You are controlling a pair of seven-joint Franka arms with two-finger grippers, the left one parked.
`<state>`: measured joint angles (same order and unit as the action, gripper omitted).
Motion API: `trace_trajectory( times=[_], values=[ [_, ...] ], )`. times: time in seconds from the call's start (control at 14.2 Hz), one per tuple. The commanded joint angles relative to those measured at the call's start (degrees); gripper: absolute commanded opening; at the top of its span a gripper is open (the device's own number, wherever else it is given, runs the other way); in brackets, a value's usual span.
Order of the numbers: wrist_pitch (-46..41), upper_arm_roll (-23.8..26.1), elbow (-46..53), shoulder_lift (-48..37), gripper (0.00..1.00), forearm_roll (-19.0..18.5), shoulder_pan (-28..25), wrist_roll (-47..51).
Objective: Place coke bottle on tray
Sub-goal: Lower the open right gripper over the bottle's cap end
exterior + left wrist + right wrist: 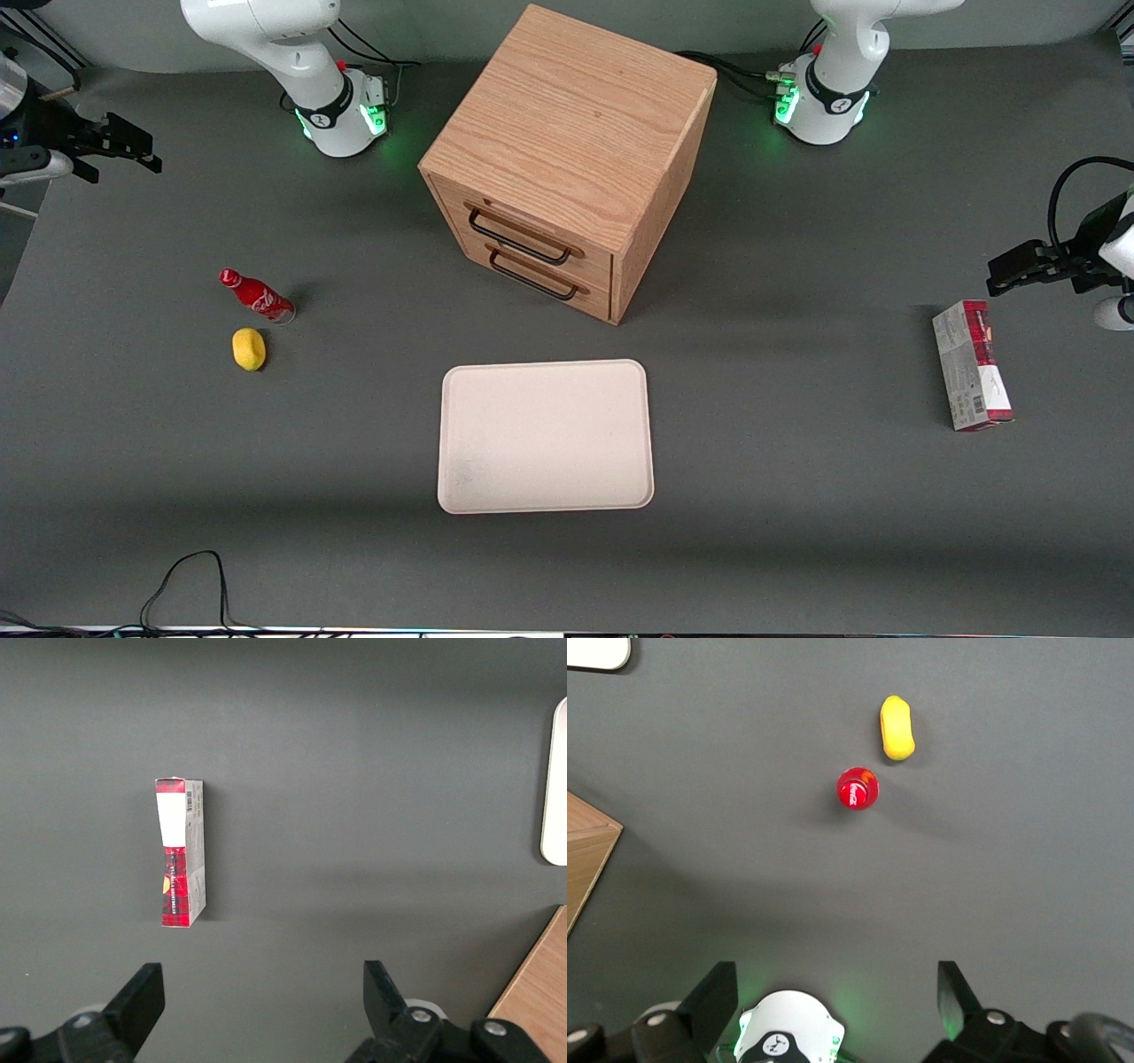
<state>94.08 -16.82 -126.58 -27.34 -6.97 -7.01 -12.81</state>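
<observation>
The hand (133,151) hangs high over the working arm's end of the bench (797,532), fingers (713,997) spread wide, gripping nothing. Well below it the coke bottle (256,296) stands upright, a lemon (249,348) just beside. The tray (546,436) lies well apart, in front of the wooden cabinet (567,159).

Red coke bottle (257,296) w/ white script; cream tray (545,436); yellow lump (249,348); black pincer (124,142).
</observation>
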Motion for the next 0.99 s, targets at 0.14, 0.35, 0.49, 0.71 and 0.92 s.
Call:
trace_trajectory(
  times=[0.14, 0.35, 0.49, 0.71, 0.92],
  values=[
    [7.41, -0.23, -6.56, -0.17, 1.0, -1.29, -0.29, -0.55],
    [15.31, -0.41, -12.44, -0.17, 1.0, -1.29, -0.11, -0.55],
    [21.03, -0.58, -15.53, 0.87, 1.0, -1.38, 0.06, -0.55],
    [27.1, -1.64, -16.15, 5.7, 1.0, -1.29, -0.11, -0.55],
    [33.95, -1.64, -19.3, 8.0, 1.0, -1.29, -0.11, -0.46]
  ],
)
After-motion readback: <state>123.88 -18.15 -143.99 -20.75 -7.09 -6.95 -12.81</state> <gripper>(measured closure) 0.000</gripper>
